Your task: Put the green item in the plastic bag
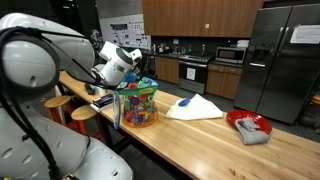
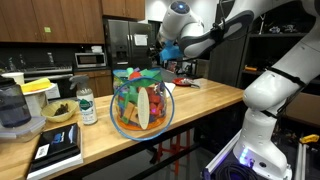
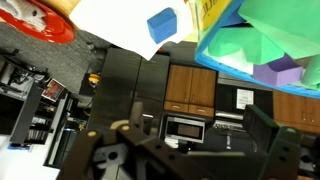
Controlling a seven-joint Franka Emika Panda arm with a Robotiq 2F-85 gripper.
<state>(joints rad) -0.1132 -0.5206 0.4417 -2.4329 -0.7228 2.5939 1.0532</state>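
The plastic bag (image 1: 137,106) stands on the wooden counter, transparent and full of multicoloured pieces; it also shows in an exterior view (image 2: 143,102). In the wrist view a bright green faceted shape (image 3: 262,40) lies at the bag's top beside a purple block. I cannot tell whether it is the green item or the bag's greenish rim. My gripper (image 1: 127,63) hovers just above and beside the bag's mouth, as in an exterior view (image 2: 168,52). In the wrist view its fingers (image 3: 198,125) are spread wide with nothing between them.
A white cloth (image 1: 194,108) with a small blue piece (image 1: 185,101) lies on the counter past the bag. A red plate with grey cloth (image 1: 250,126) stands farther along. A book (image 2: 57,150), a bottle (image 2: 87,105) and a blender (image 2: 14,110) stand at the counter's other end.
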